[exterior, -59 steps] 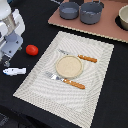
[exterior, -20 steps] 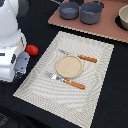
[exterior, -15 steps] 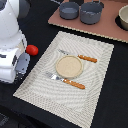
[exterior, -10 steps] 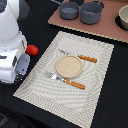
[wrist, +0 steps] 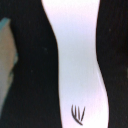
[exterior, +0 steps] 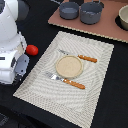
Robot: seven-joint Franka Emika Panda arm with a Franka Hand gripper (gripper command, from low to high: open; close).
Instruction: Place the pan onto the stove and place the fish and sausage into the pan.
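The white fish fills the wrist view from very close, with thin dark marks near one end, lying on the black table. In the exterior view the fish is hidden under my arm. My gripper hangs low at the exterior view's left, its fingers showing below the white wrist. The red sausage lies on the table just beside the arm. The blue-grey pan stands at the far left of the pinkish stove.
A larger grey pot sits beside the pan on the stove. A woven placemat holds a tan plate, a fork and a knife. The table is black.
Compared with three seconds ago, my arm has come down over the fish, which no longer shows in the exterior view. Over the last second it has barely moved.
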